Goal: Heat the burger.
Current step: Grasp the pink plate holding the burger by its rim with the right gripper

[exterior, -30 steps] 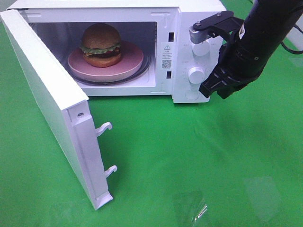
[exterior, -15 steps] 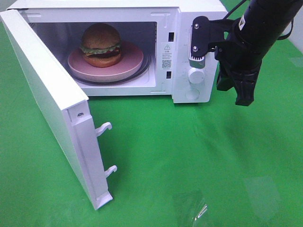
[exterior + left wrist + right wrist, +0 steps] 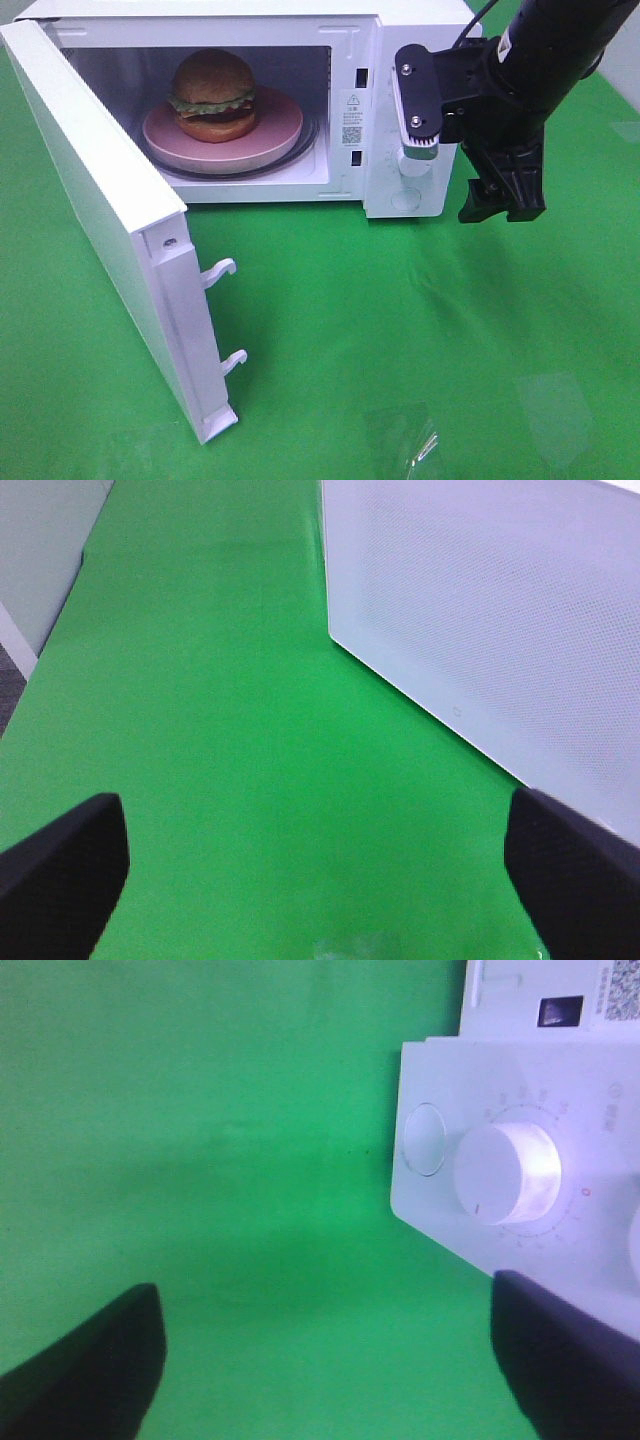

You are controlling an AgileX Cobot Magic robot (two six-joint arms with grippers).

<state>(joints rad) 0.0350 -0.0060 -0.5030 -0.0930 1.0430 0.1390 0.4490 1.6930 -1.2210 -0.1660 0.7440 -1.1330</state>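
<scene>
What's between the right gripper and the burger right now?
In the exterior high view: the microwave's control panel and door-frame strip separate the right gripper from the burger.

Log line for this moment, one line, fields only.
burger: on pink plate inside microwave | door: open | right gripper: open, beside control knobs | left gripper: open, over green cloth
</scene>
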